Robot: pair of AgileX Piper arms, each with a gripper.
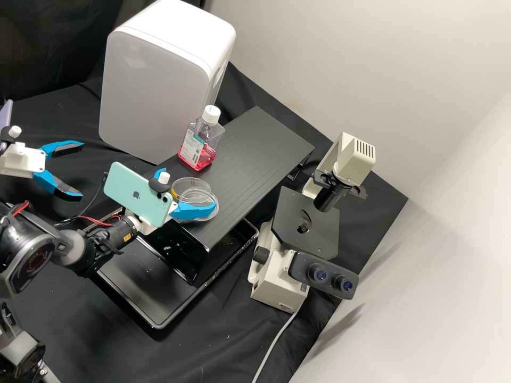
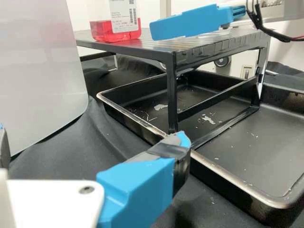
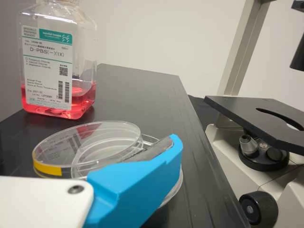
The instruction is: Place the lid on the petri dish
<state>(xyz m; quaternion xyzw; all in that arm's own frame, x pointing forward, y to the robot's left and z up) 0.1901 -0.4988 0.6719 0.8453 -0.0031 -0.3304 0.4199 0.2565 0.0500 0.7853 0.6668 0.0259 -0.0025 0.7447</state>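
Observation:
On the black raised platform (image 1: 255,154) lies a clear petri dish (image 1: 208,208). Its clear lid (image 1: 190,187) sits tilted and offset, leaning on the dish's rim. In the right wrist view the lid (image 3: 90,142) has a yellow strip on its side wall, and the dish (image 3: 168,187) peeks out beneath it. My right gripper (image 1: 178,191) spans the lid, one blue finger (image 3: 142,175) against its edge, and is wide open. My left gripper (image 1: 66,167) hangs open off the platform's left side, with nothing between its fingers (image 2: 156,175).
A bottle of pink liquid (image 1: 201,139) stands on the platform behind the dish. A white box (image 1: 165,74) sits at the back left and a microscope (image 1: 314,223) to the right. A black tray (image 2: 247,156) lies under the platform.

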